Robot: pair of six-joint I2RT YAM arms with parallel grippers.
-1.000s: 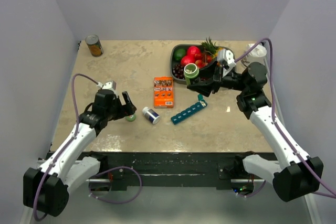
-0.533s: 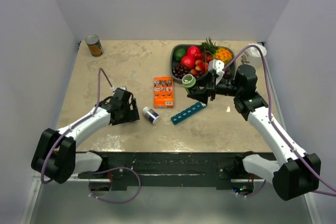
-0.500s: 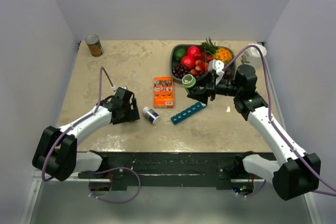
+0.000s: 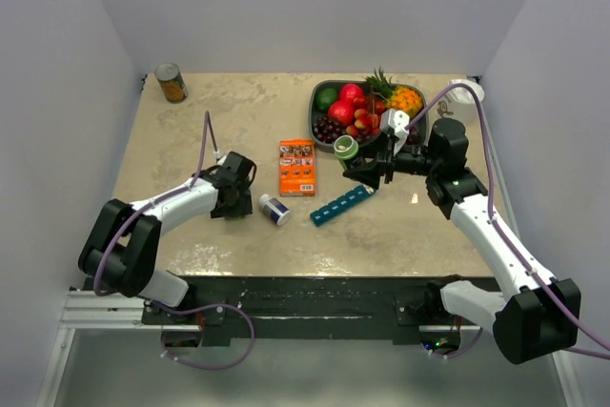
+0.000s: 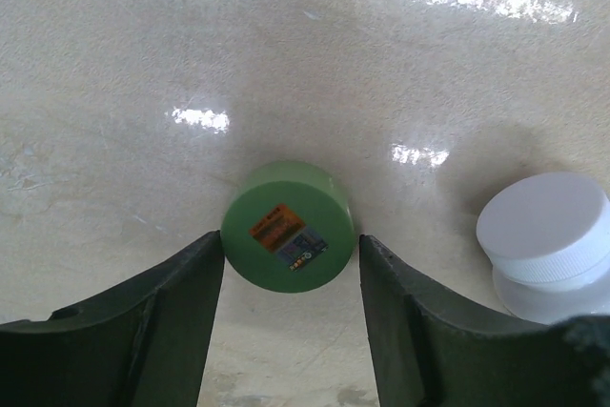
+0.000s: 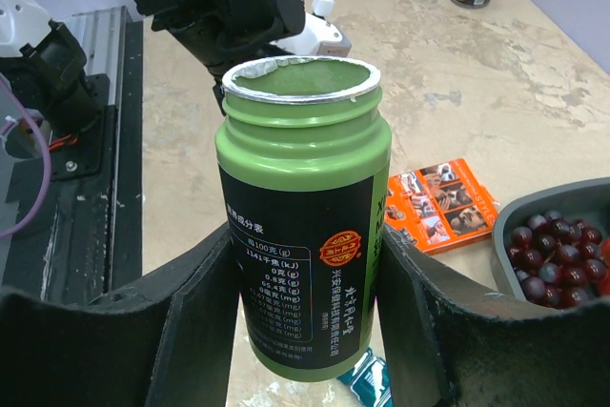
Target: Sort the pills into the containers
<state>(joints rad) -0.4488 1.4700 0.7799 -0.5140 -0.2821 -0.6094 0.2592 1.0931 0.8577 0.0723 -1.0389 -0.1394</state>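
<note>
Down at the left of the table (image 4: 191, 131) the left gripper (image 5: 291, 256) is low over the top, its two dark fingers (image 5: 176, 316) standing tight on either side of a green cap (image 5: 288, 226) that lies flat on the surface. From the wrist view they look to be touching its rim and clasping it, though I cannot swear the right finger is fully against it. Just beside the cap lies a small white bottle (image 4: 274, 209), its white lid showing at the edge of the wrist view. On the other side, the right gripper (image 6: 305, 269) is about half open and has firm hold of a green bottle (image 6: 303, 235), one finger against each side of its black label. The bottle is uncapped, with a ragged foil ring round its mouth, and hangs in the air near the fruit tray (image 4: 315, 113). The teal pill organizer (image 4: 341, 205) lies slantwise on the table just below and in front of that bottle, between the white bottle and the right arm and just beside the orange box (image 4: 297, 167). A can (image 4: 171, 82) stands in the far left corner.
</note>
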